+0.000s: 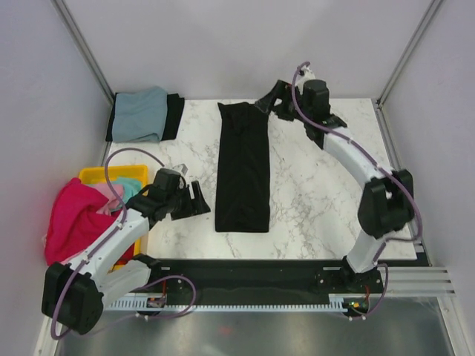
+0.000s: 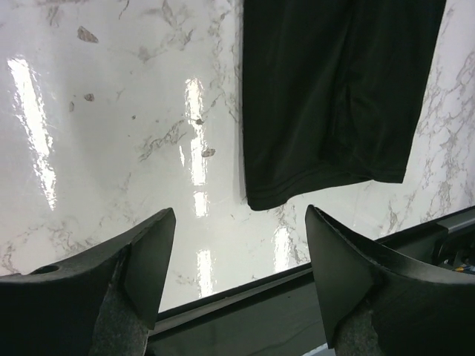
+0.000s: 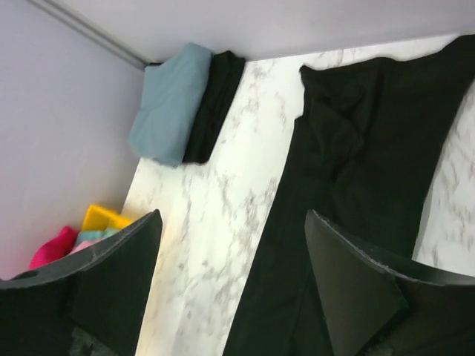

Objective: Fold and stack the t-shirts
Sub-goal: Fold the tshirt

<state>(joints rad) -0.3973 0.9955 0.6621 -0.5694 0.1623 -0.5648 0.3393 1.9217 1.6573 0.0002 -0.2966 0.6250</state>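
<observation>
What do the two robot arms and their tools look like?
The left arm and the right arm both have white links and bulky black joints. A mauve cable loops loosely along each. The left tool and the right tool are black, each with two broad wedge-shaped fingers.

folded black shirt (image 1: 175, 115) mostly buried under grey-blue shirt (image 1: 141, 113), only its right edge and a thin strip at its left edge show. yellow bin (image 1: 95, 175) largely covered by shirt pile (image 1: 74, 215); count unclear, maybe 3. long black shirt (image 2: 334, 89) cropped in the 2 wrist views.
</observation>
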